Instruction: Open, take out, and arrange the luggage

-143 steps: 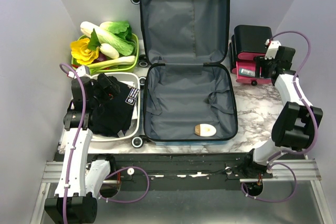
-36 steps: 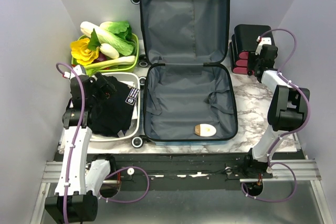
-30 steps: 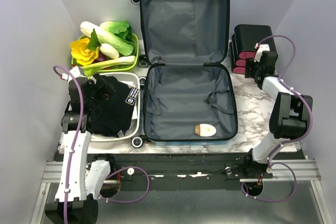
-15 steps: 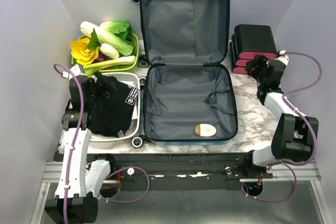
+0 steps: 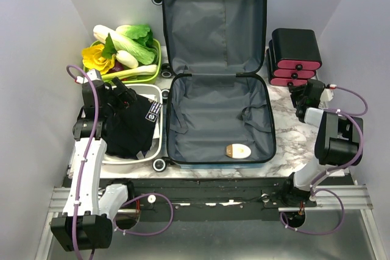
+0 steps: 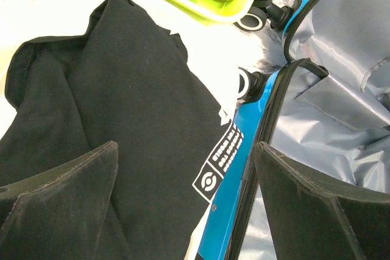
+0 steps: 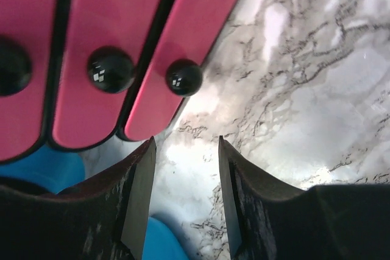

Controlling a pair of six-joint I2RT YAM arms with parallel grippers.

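The luggage lies open, unmoved, at the table centre. Right of it the drawer box stands clear, the right gripper having drawn back from it, jaws narrowed but apart, empty. Left of the luggage the left gripper gapes wide over black cloth.

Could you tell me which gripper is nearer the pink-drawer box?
Right. The right gripper sits just in front of the box; the left gripper is across the luggage.

We note luggage lying open mid-frame on worktop; vegetable basket upper left; garment in tray below basket; drawer box upper right; small oval item inside luggage, bottom.
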